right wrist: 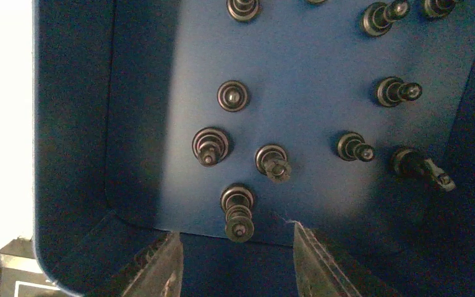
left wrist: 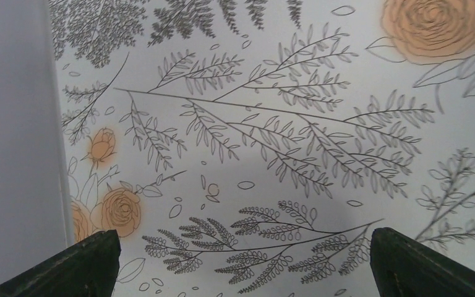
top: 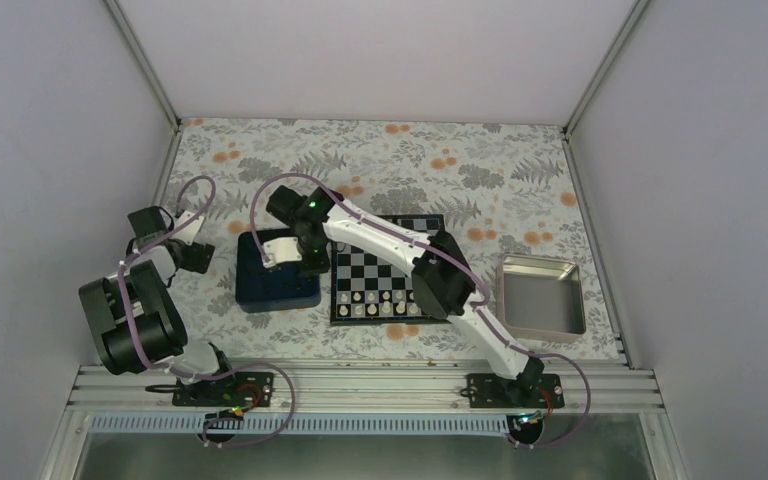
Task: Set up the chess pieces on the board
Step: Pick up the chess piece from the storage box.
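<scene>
The right hand [right wrist: 238,272], fingers parted and empty, is hovering over the blue tray [right wrist: 68,154] where the chess pieces [right wrist: 238,210] are standing just ahead of it, seemingly light, rigid and easily tipped, best pinched around the narrow stem.

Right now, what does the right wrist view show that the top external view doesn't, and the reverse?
Only right wrist: black chess pieces scattered inside the dark blue tray, one just ahead of the open right gripper. Only top external: the board with white pieces on its near rows, and the silver tray to its right. Both: the dark blue tray with the right arm reaching over it.
</scene>
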`<action>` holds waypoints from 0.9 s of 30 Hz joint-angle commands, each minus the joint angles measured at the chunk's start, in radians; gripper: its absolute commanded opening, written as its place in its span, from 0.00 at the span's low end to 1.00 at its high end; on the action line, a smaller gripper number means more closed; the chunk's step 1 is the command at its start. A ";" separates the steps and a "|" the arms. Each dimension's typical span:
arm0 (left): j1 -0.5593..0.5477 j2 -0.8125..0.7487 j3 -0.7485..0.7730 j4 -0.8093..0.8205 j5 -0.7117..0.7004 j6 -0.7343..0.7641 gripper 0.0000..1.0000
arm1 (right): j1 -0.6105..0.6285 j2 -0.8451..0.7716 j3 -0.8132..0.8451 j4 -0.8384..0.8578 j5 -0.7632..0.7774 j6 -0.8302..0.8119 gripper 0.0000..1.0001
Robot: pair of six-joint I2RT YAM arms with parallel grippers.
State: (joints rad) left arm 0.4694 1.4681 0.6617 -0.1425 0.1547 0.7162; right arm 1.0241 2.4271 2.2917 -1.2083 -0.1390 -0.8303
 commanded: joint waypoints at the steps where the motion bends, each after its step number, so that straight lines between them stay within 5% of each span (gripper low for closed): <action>1: 0.004 -0.004 -0.044 0.154 -0.045 -0.042 1.00 | 0.011 0.023 0.015 0.010 -0.023 0.040 0.46; 27: 0.005 -0.011 -0.043 0.114 -0.009 -0.070 1.00 | 0.021 0.074 0.025 0.016 0.087 0.070 0.34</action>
State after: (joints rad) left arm 0.4694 1.4700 0.6258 -0.0387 0.1249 0.6498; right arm 1.0340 2.5038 2.2921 -1.1885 -0.0990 -0.7807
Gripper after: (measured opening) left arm 0.999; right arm 0.332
